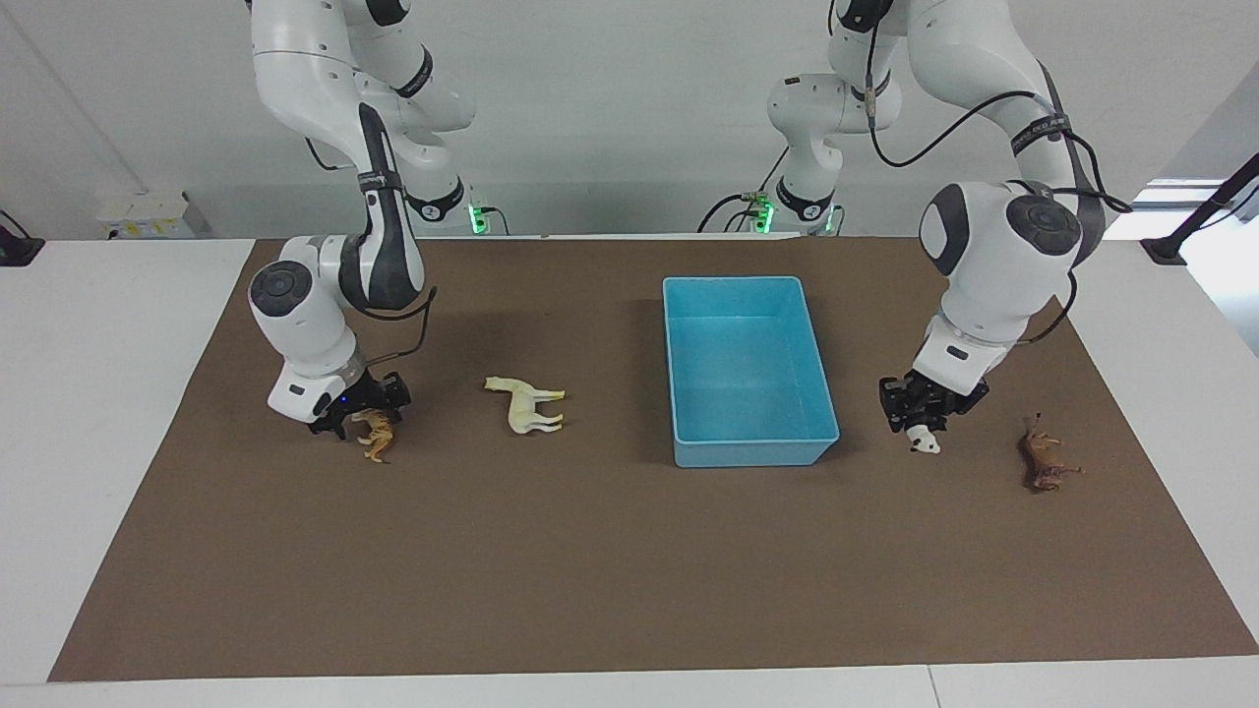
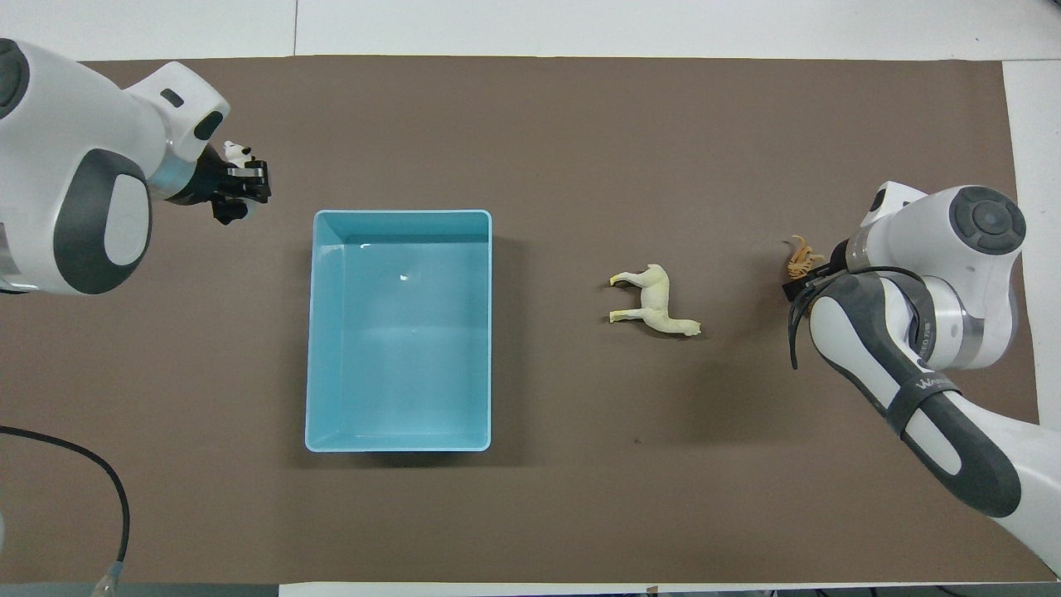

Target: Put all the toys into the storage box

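toys here look light, stiff and slick, so we judge our left gripper (image 1: 923,425) right to pinch the panda (image 1: 924,442) by its body, raised at the facing view's right beside the empty storage box (image 1: 748,452). our right gripper (image 1: 356,421) sits low at the tiger (image 1: 377,436), left of the horse (image 1: 526,402); its jaws are wide open. the overhead view misses the lion (image 1: 1043,460), which lies at the right edge.

Take the storage box (image 1: 748,372) as centre: horse (image 1: 526,403) and tiger (image 1: 376,433) lie toward the right arm's end, lion (image 1: 1045,462) toward the left arm's.
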Tool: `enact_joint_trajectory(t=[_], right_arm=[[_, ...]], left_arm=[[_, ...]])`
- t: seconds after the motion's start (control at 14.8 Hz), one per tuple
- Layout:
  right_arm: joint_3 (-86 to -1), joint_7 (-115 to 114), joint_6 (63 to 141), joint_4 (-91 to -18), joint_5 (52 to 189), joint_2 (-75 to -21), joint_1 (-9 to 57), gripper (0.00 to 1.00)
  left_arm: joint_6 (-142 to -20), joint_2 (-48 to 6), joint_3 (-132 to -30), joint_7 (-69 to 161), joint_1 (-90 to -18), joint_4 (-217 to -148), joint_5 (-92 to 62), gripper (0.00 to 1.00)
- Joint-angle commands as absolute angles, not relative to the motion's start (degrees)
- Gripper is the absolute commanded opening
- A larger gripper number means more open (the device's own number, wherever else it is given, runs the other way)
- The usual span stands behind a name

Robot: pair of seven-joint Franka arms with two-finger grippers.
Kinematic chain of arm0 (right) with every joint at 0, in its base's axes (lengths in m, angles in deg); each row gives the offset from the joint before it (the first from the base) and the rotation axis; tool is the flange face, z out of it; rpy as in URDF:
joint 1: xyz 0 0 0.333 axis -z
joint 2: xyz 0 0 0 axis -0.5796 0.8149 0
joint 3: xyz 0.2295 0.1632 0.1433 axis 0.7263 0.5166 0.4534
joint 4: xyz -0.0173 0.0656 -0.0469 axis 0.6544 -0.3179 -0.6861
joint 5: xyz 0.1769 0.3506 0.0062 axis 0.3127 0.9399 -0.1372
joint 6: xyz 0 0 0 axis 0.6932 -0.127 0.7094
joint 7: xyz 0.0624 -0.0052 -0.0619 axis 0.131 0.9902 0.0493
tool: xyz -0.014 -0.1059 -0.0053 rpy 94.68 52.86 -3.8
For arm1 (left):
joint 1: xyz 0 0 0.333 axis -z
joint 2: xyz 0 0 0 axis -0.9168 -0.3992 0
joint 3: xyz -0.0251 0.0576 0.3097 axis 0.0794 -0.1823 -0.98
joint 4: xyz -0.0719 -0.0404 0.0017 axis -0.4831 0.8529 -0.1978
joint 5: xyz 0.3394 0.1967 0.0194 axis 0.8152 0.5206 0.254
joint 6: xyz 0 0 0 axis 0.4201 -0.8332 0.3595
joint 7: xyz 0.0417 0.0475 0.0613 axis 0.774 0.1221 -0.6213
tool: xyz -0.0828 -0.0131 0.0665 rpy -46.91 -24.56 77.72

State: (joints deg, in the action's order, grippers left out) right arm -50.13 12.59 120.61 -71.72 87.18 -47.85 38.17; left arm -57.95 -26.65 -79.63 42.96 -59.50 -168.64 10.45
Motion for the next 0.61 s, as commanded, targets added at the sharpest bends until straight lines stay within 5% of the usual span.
enact_joint_trajectory(t=[0.0, 0.07, 0.2, 0.27, 0.34, 0.54], right_arm=[[-49.54, 11.12, 120.2, -72.39, 85.45, -48.09, 39.47, 0.37], [-49.54, 9.64, 120.12, -72.48, 85.45, -48.09, 39.38, 0.03], [-49.54, 6.3, 120.29, -73.26, 85.45, -48.36, 39.03, 0.0], [-49.54, 5.51, 120.29, -73.35, 85.45, -48.36, 38.51, 0.0], [-49.54, 4.63, 120.2, -73.27, 85.45, -48.36, 38.5, 0.0], [-49.54, 4.44, 120.03, -72.48, 85.45, -48.27, 38.15, 0.0]], left_arm=[[-56.27, -26.15, -80.43, 56.89, -49.54, -169.84, 9.93, 0.03], [-56.62, -24.58, -80.43, 59.63, -47.16, -172.38, 9.93, 0.08], [-57.94, -22.29, -80.43, 60.98, -43.89, -177.66, 10.02, 0.21], [-58.21, -21.67, -80.43, 60.8, -43.45, -179.24, 10.02, 0.48], [-57.86, -21.4, -80.43, 60.72, -43.36, -179.69, 10.19, 0.94], [-57.6, -20.44, -80.52, 60.72, -43.18, -178.56, 10.19, 1.0]])
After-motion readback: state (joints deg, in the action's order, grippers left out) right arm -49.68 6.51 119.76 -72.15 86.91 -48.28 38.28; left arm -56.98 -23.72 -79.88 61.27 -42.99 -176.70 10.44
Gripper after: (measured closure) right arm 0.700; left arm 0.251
